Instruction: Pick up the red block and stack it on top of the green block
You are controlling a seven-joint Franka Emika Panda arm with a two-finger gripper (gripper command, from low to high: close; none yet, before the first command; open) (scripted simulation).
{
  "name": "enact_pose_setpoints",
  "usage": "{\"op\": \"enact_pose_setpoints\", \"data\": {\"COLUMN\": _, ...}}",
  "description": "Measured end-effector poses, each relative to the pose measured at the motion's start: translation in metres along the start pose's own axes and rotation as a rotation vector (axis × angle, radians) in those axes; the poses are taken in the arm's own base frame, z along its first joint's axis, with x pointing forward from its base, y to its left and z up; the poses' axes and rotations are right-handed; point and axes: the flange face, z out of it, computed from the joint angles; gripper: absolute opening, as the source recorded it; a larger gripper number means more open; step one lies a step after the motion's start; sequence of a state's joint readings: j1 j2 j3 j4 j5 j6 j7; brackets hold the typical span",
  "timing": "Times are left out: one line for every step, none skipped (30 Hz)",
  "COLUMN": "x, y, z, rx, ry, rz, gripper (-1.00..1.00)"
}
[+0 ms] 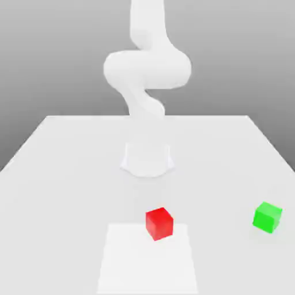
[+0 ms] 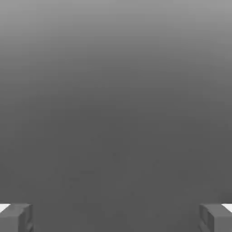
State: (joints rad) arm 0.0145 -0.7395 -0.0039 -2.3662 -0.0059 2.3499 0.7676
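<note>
Holding nothing, with fingers (image 2: 25,218) wide open. Well away from the fingers, see the red block (image 1: 159,223) on the table (image 1: 63,201), well apart from the green block (image 1: 267,217). Could bump the red block by coming down crooked over its turned sides.

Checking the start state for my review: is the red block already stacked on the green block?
No, the red block sits at the edge of the white patch, apart from the green block.
</note>
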Motion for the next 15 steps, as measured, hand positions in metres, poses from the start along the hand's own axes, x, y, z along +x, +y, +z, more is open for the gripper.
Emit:
{"op": "enact_pose_setpoints", "data": {"x": -0.007, "y": 0.005, "z": 0.026, "rx": -0.024, "ry": -0.029, "rz": -0.021, "gripper": 0.00}}
{"op": "enact_pose_setpoints", "data": {"x": -0.015, "y": 0.010, "z": 0.050, "rx": -0.047, "ry": -0.058, "rz": -0.042, "gripper": 0.00}}
{"op": "enact_pose_setpoints", "data": {"x": -0.024, "y": 0.016, "z": 0.074, "rx": -0.069, "ry": -0.087, "rz": -0.063, "gripper": 0.00}}
{"op": "enact_pose_setpoints", "data": {"x": -0.034, "y": 0.023, "z": 0.097, "rx": -0.091, "ry": -0.117, "rz": -0.084, "gripper": 0.00}}
{"op": "enact_pose_setpoints", "data": {"x": -0.045, "y": 0.031, "z": 0.118, "rx": -0.113, "ry": -0.147, "rz": -0.105, "gripper": 0.00}}
{"op": "enact_pose_setpoints", "data": {"x": -0.056, "y": 0.040, "z": 0.139, "rx": -0.134, "ry": -0.177, "rz": -0.126, "gripper": 0.00}}
{"op": "enact_pose_setpoints", "data": {"x": -0.069, "y": 0.049, "z": 0.159, "rx": -0.154, "ry": -0.208, "rz": -0.147, "gripper": 0.00}}
{"op": "enact_pose_setpoints", "data": {"x": -0.082, "y": 0.059, "z": 0.178, "rx": -0.175, "ry": -0.240, "rz": -0.169, "gripper": 0.00}}
{"op": "enact_pose_setpoints", "data": {"x": -0.096, "y": 0.070, "z": 0.196, "rx": -0.195, "ry": -0.272, "rz": -0.190, "gripper": 0.00}}
{"op": "enact_pose_setpoints", "data": {"x": -0.110, "y": 0.082, "z": 0.212, "rx": -0.216, "ry": -0.305, "rz": -0.212, "gripper": 0.00}}
{"op": "enact_pose_setpoints", "data": {"x": -0.126, "y": 0.095, "z": 0.228, "rx": -0.236, "ry": -0.340, "rz": -0.234, "gripper": 0.00}}
{"op": "enact_pose_setpoints", "data": {"x": -0.143, "y": 0.109, "z": 0.243, "rx": -0.256, "ry": -0.376, "rz": -0.257, "gripper": 0.00}}
{"op": "enact_pose_setpoints", "data": {"x": -0.160, "y": 0.124, "z": 0.257, "rx": -0.277, "ry": -0.413, "rz": -0.281, "gripper": 0.00}}
{"op": "enact_pose_setpoints", "data": {"x": -0.179, "y": 0.140, "z": 0.269, "rx": -0.297, "ry": -0.453, "rz": -0.305, "gripper": 0.00}}
{"op": "enact_pose_setpoints", "data": {"x": -0.198, "y": 0.157, "z": 0.280, "rx": -0.319, "ry": -0.494, "rz": -0.331, "gripper": 0.00}}
